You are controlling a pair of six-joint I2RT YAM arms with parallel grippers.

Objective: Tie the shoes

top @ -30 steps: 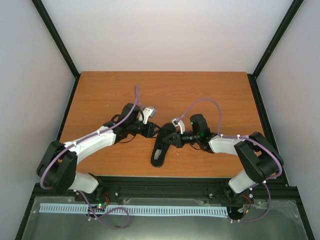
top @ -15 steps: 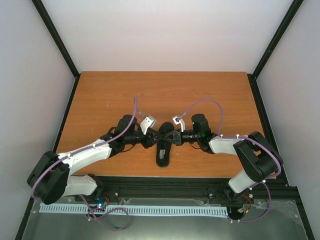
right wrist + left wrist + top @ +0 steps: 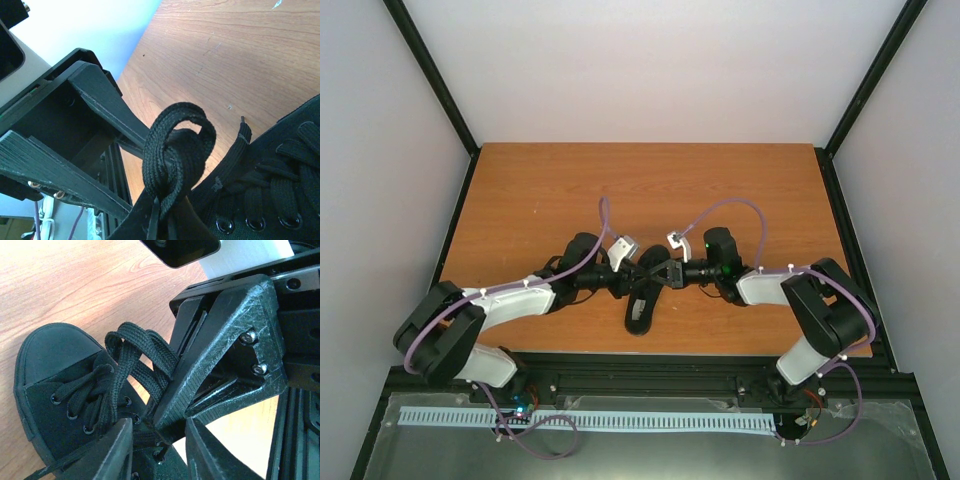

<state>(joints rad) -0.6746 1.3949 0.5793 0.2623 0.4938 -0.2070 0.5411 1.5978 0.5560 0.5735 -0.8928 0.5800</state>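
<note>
Top external view: we see the left gripper (image 3: 623, 278) and the right gripper (image 3: 660, 272) meeting tip to tip. The shoe (image 3: 640, 308) lies on the table directly beneath their fingertips and reaches from there toward the arm bases. The right gripper's jaws are pinched together on the laces (image 3: 175, 145), a doubled loop of flat woven black cord rising from its tips. The left gripper's fingers (image 3: 114, 455) stand apart, flanking the right gripper's tip and the lace bundle; we cannot tell whether they touch the cord. The shoe is matte black canvas with a smooth rounded toe cap (image 3: 50, 352) and small ringed eyelets (image 3: 257, 221). The table (image 3: 540, 190) is orange-brown wood grain, walled by pale panels (image 3: 650, 70) and black corner posts (image 3: 430, 75).
</note>
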